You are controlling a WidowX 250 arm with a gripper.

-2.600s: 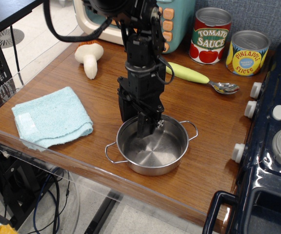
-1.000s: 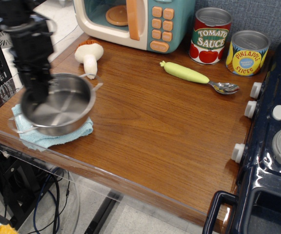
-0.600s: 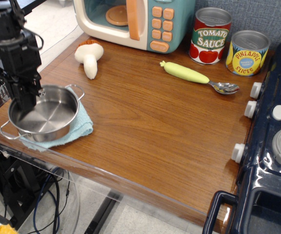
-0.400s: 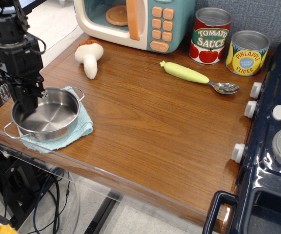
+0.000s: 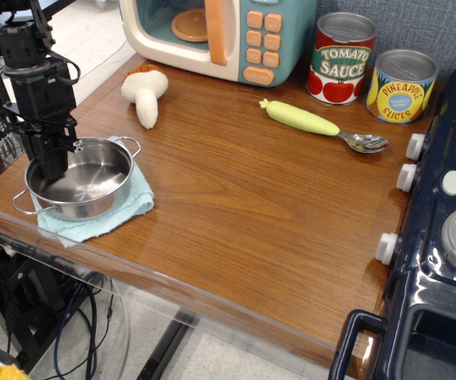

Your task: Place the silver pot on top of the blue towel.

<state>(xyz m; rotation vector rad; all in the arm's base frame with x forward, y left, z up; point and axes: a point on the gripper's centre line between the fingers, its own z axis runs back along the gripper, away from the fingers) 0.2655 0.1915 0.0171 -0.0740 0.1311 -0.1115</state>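
Observation.image: tool point(image 5: 52, 165) reaches inside silver pot point(image 5: 81, 180) on blue towel point(image 5: 105, 219).

Silver pot point(image 5: 81, 179) seated on blue towel point(image 5: 117, 212) at wooden table's point(image 5: 252, 198) front-left corner, rear rim clamped by black gripper point(image 5: 52, 165), toy mushroom point(image 5: 144, 91) behind.

The claw point(image 5: 54, 162) has carried the silver pot point(image 5: 80, 177) from table centre leftward onto the blue towel point(image 5: 105, 215).
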